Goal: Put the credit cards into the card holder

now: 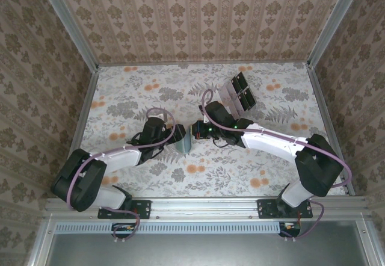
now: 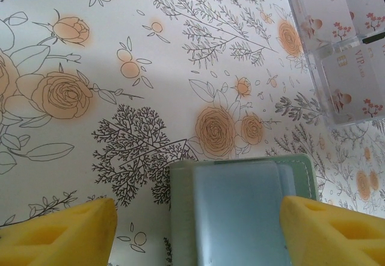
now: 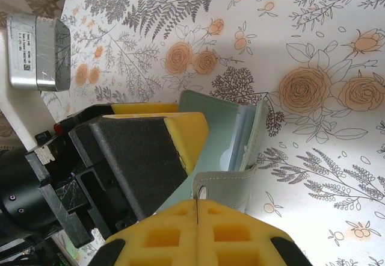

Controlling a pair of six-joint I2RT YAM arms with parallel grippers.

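The dull-green card holder (image 1: 183, 141) sits mid-table between both grippers. In the left wrist view the card holder (image 2: 240, 212) shows its pale grey-blue inside, and my left gripper (image 2: 198, 224) stands open around it, one yellow finger (image 2: 60, 233) off to the left side and the other overlapping its right edge. My right gripper (image 3: 197, 209) is shut, pinching the holder's grey-green flap (image 3: 231, 182) right at its fingertips. The left gripper's yellow pad (image 3: 183, 133) lies close against the open card holder (image 3: 216, 118). Pale credit cards (image 2: 340, 13) marked VIP stand in a clear rack.
The clear rack (image 1: 239, 93) with dark panels stands at the back right of centre, behind the right arm. Flowered cloth (image 1: 271, 170) covers the table, which is walled on three sides. The left arm's grey camera box (image 3: 39, 52) sits near the holder.
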